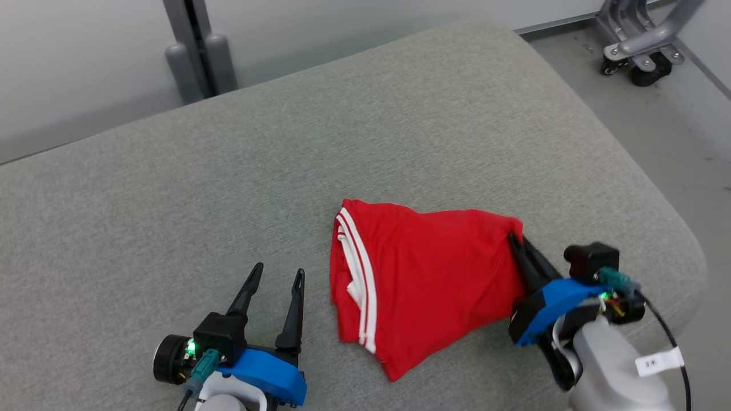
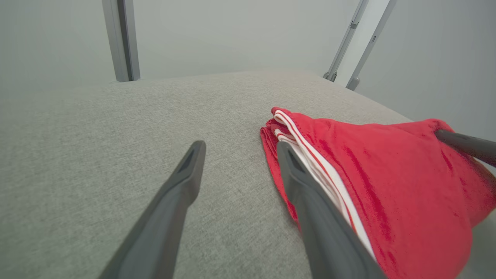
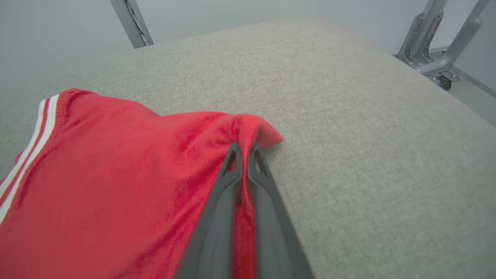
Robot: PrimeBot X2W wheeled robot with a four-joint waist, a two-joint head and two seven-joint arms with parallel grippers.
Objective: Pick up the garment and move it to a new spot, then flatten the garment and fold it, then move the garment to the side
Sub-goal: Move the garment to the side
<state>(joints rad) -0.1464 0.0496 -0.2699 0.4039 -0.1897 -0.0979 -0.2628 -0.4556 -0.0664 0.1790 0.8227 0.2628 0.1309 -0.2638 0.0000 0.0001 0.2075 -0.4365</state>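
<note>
The garment (image 1: 422,274) is red with white stripes along one edge, folded and bunched on the grey cushioned surface (image 1: 228,188). My right gripper (image 1: 517,242) is shut on the garment's right corner, lifting that edge a little; in the right wrist view the red cloth (image 3: 116,186) is pinched between the two closed fingers of that gripper (image 3: 244,149). My left gripper (image 1: 280,274) stands open just left of the garment, with nothing in it. In the left wrist view its right finger (image 2: 310,201) lies beside the striped edge of the garment (image 2: 387,186).
The grey surface drops off at its rounded right edge (image 1: 679,228) to the floor. A wheeled metal frame (image 1: 645,45) stands on the floor at the far right. A grey post (image 1: 197,51) rises behind the surface at the back.
</note>
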